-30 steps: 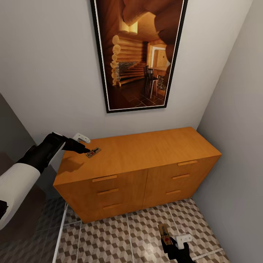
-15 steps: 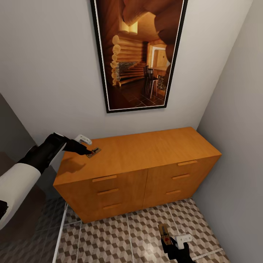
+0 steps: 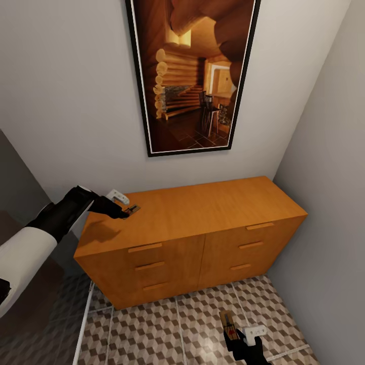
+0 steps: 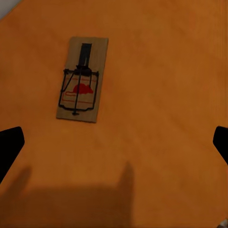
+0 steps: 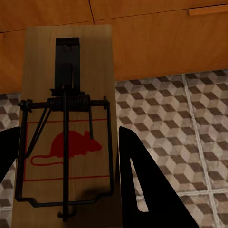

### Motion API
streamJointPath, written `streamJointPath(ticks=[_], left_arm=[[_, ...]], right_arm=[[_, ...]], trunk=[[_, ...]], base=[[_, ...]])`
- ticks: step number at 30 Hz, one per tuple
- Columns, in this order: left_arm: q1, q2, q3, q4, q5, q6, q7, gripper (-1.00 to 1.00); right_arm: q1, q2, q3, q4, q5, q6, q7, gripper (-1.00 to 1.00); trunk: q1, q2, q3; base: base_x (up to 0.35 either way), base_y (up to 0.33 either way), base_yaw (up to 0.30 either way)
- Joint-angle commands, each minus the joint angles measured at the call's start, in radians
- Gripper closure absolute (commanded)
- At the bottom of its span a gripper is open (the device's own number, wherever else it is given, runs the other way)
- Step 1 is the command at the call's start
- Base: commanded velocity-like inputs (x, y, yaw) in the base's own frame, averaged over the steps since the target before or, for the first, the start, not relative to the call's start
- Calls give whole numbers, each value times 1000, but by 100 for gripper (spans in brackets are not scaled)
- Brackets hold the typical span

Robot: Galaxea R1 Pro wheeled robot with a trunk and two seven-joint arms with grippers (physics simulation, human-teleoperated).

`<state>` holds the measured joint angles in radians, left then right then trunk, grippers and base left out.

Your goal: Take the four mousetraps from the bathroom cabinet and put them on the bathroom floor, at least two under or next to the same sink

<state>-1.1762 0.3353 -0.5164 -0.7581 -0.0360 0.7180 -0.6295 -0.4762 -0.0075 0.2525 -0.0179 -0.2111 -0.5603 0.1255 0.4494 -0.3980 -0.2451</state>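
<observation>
Left claw point(image 3: 123, 209) is edging further over the cabinet point(image 3: 203, 213) top compared with a second ago, now partly covering the trap point(image 4: 81, 79) it was only approaching; right arm and camera are unchanged.

Left claw: fingers are standing wide apart in the left wrist view, dark tips at either edge, nothing between them. Trap is lying flat on the cabinet top near its left rear corner, red mark up, ahead of the fingers and off to one side of the gap, not centred.

Right claw point(image 5: 71, 190) is clamped on a second trap point(image 5: 66, 123), held low above the tiled floor point(image 3: 167, 324) in front of the cabinet. Trap is filling the right wrist view, a finger showing at each side.

Step in hand, as judged: pickup of the cabinet-top trap with the left arm. Next move is calling for shifting the claw sideways until the board sits between the fingers, lowering, then closing. Risk: thin flat board, fingers may slide over it.
</observation>
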Motion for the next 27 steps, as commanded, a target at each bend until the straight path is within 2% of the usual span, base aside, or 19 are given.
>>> streamJointPath(ticks=[1,13,27], left_arm=[[-1,1,-3,-1,-4,3,-4,-100],[-2,4,-4,-1,-4,3,-5,-100],[-1,4,-4,0,-4,3,-5,-100]], right_arm=[[-1,0,5,1,-14,-3,10,100],[-1,0,5,1,-14,-3,9,100],[-1,1,5,1,-14,-3,9,100]], trunk=[[1,-2,-2],[1,-2,-3],[1,-2,-14]], base=[[0,0,0],[7,4,0],[102,55,0]])
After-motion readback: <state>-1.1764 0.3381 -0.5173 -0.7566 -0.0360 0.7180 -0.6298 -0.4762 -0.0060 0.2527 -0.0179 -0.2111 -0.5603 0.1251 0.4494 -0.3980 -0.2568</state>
